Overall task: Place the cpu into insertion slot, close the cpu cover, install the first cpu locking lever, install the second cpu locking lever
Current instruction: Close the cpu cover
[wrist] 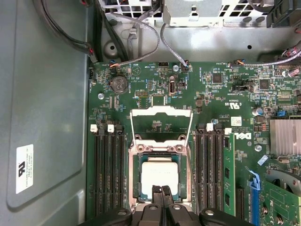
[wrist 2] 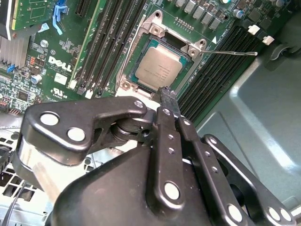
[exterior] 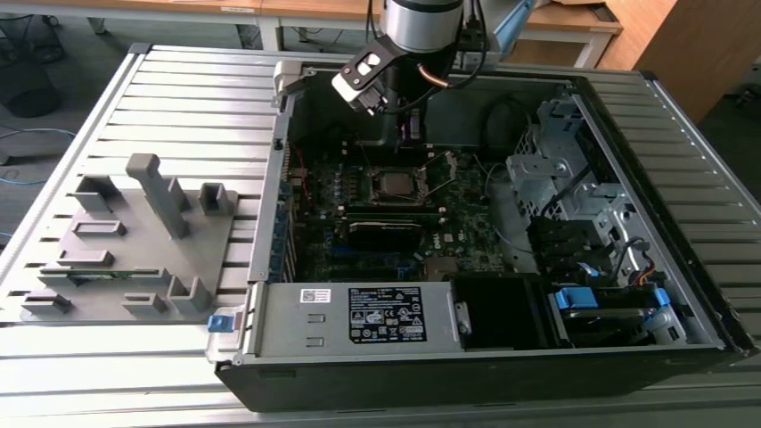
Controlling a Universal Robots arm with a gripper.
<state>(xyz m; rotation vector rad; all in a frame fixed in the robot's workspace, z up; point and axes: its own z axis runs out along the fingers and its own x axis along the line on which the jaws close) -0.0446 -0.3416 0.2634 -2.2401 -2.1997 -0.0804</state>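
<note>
Hovering pressed together and empty just above the cpu (wrist: pixel 160 175), your jaws could have nudged it askew in the insertion slot (wrist: pixel 137 181), where it lay; the cpu cover (wrist: pixel 161 111) stood open, and closing it on a shifted cpu risked damage.
</note>
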